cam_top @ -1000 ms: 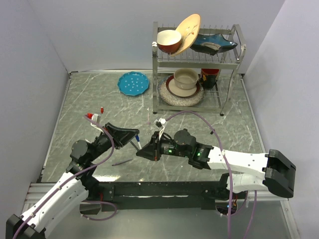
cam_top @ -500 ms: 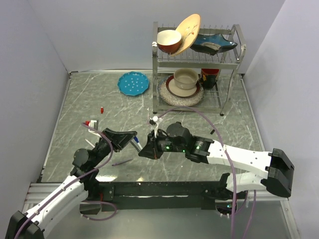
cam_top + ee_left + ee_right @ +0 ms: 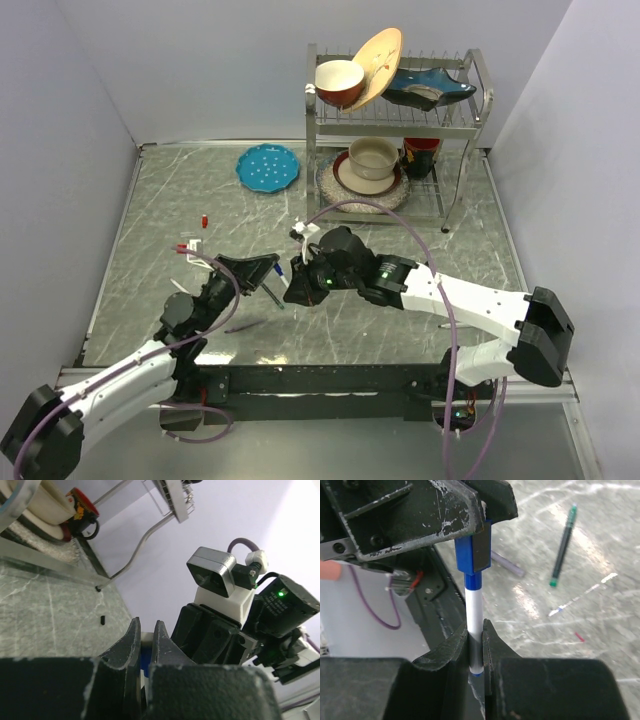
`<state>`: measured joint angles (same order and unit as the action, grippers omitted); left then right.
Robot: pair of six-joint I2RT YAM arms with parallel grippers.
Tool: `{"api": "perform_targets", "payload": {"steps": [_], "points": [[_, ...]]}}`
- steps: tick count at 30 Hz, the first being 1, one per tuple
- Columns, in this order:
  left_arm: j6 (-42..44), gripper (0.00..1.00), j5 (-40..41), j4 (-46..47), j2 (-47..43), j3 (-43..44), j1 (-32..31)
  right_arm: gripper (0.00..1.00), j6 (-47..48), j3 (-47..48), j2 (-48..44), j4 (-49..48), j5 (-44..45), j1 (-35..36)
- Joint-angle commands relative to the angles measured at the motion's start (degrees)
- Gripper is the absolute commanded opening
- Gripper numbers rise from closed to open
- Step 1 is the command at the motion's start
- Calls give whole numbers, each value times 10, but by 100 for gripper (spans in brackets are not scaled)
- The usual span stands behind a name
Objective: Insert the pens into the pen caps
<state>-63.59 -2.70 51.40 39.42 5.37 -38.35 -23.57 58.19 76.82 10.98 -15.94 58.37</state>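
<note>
My right gripper [image 3: 476, 630] is shut on a white-barrelled blue pen [image 3: 475, 611] and holds it upright. The pen's blue tip sits in the mouth of the blue cap [image 3: 474, 550], which my left gripper [image 3: 146, 627] is shut on. In the top view the two grippers meet at the table's near middle, left gripper [image 3: 270, 270] against right gripper [image 3: 294, 284]. A dark green pen [image 3: 564, 545] lies on the table beyond them and also shows in the top view [image 3: 274, 298]. A red cap [image 3: 204, 219] lies at the left. A black cap [image 3: 102, 620] lies near the rack's foot.
A metal dish rack [image 3: 462, 150] with bowls and plates stands at the back right. A teal plate [image 3: 268, 167] lies at the back middle. A thin dark stick [image 3: 243, 326] lies near the left arm. Grey walls close in the left and right sides.
My right gripper has moved slightly down and sideways with the blue pen, and my left gripper has closed in on it. The pen's tip now meets the blue cap.
</note>
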Motion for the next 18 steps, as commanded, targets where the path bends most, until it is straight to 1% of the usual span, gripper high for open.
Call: {"api": "perform_targets", "payload": {"steps": [1, 3, 5, 6, 7, 8, 10, 11, 12, 13, 15, 17, 18], "points": [[20, 1, -183, -84, 38, -10, -61, 0, 4, 64, 5, -230, 90, -36], [31, 1, -168, -102, 37, 2, -61, 0, -14, 30, -1, -235, 86, -36], [44, 1, -131, -153, 34, 29, -61, 2, -27, 8, -13, -226, 81, -36], [63, 1, -118, -177, 32, 42, -61, 5, -31, -11, -18, -219, 80, -35], [72, 1, -89, -210, 33, 74, -61, 15, -34, -24, -25, -214, 76, -35], [84, 1, -78, -253, 36, 91, -61, 21, -39, -35, -39, -204, 74, -35], [109, 1, -52, -297, 46, 141, -61, 33, -44, -74, -54, -193, 69, -36], [115, 1, -28, -337, 51, 159, -61, 36, -46, -88, -74, -176, 67, -35], [129, 1, -18, -354, 66, 176, -61, 39, -45, -116, -86, -168, 66, -36], [135, 1, -10, -370, 75, 211, -61, 45, -46, -133, -100, -163, 66, -35], [151, 1, 14, -414, 108, 260, -61, 52, -51, -181, -151, -151, 72, -35], [159, 1, 25, -437, 135, 288, -60, 56, -60, -206, -202, -127, 79, -34], [162, 1, 49, -458, 164, 312, -60, 60, -63, -228, -220, -119, 86, -34]]}}
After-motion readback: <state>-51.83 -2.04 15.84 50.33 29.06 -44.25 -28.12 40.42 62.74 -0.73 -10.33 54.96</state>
